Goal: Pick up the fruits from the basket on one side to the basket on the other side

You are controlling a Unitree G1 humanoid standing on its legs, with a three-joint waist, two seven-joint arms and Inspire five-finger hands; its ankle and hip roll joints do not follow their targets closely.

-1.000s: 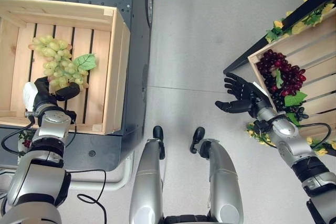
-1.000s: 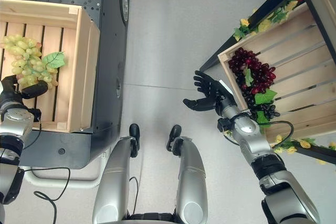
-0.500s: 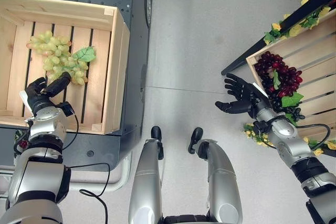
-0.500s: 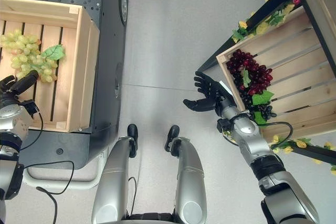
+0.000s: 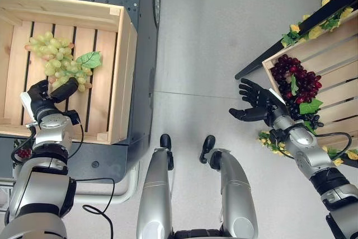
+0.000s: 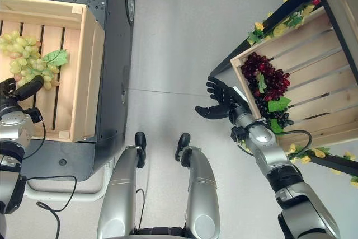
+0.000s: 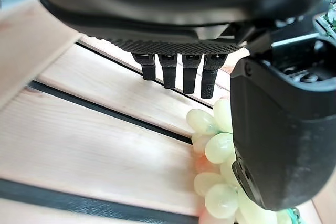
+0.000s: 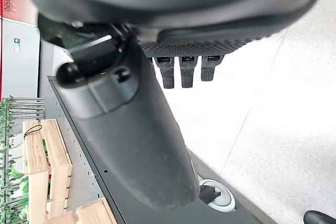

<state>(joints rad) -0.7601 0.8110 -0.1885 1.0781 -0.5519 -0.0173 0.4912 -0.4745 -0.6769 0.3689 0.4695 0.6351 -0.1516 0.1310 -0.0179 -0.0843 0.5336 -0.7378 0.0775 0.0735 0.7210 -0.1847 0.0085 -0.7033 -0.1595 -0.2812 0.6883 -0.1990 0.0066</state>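
On your left: the wooden crate (image 5: 120, 76) sits on a dark bench (image 5: 142, 37), its slatted floor showing.
Green grapes: you have the green grapes (image 5: 59, 62) lying on the crate's slats, toward its far half, with a green leaf (image 5: 89, 60) on the bunch's right side.
Left hand: your left hand (image 5: 47, 93) is inside the crate at the near end of the bunch, fingers (image 7: 176, 72) straight and released; the thumb lies right by the nearest grapes, and you cannot tell whether it touches them.
On your right: a second wooden crate (image 5: 330, 48) stands tilted, trimmed with yellow flowers (image 5: 321, 23).
Dark grapes: the dark grapes (image 5: 296, 82) lie in that crate's near corner.
Right hand: your right hand (image 5: 254, 102) hangs over the floor (image 5: 224, 37) just outside that corner, fingers spread, holding nothing.
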